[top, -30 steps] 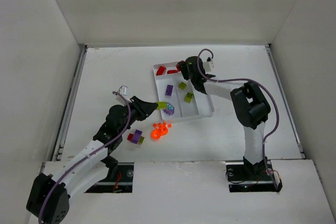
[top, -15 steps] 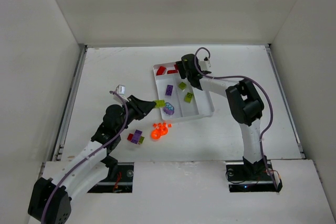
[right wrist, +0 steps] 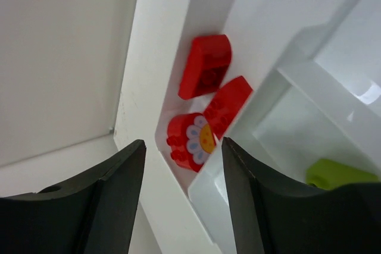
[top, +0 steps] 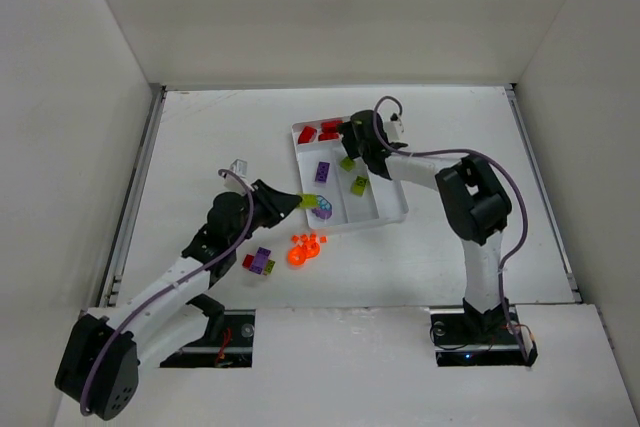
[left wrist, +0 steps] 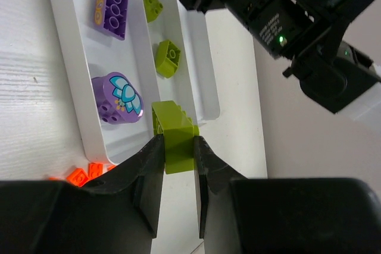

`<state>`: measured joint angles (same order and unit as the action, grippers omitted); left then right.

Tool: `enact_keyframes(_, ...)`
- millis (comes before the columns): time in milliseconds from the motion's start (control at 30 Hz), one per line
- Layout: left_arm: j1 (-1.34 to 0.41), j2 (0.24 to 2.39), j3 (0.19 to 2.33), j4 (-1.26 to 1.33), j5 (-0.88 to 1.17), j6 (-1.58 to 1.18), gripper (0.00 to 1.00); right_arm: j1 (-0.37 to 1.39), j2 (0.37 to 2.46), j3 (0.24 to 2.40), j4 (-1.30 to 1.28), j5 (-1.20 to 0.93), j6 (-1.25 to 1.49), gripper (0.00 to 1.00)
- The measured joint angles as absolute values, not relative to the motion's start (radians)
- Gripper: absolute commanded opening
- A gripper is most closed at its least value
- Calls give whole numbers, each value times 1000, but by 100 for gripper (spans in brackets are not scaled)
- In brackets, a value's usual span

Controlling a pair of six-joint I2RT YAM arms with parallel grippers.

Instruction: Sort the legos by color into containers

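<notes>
Three red legos (right wrist: 205, 66) in tray (right wrist: 140, 75)

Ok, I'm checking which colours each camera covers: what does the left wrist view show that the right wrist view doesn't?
Left wrist only: left gripper shut on a lime brick, two purple pieces in the white tray, orange pieces outside it. Right wrist only: three red pieces in the crosswise compartment. Both: the tray and a loose lime piece inside.
</notes>
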<state>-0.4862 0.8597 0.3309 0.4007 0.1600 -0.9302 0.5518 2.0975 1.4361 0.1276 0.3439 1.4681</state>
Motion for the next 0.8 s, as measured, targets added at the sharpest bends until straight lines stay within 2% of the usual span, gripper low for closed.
enact_keyframes(233, -593, 1006, 451, 402, 88, -895, 13, 550, 1829, 1069, 247, 336, 1331, 21)
enact_keyframes(300, -647, 1078, 503, 407, 59, -872, 13, 547, 1727, 978, 274, 336, 1264, 17)
enact_keyframes(433, -724, 1216, 601, 409, 6, -826, 13, 540, 1531, 824, 320, 343, 1119, 19)
enact_keyframes(633, -776, 1398, 720, 410, -61, -772, 13, 537, 1275, 653, 325, 377, 929, 33)
enact_keyframes(800, -795, 1549, 814, 409, -71, -754, 14, 537, 1148, 579, 343, 393, 824, 43)
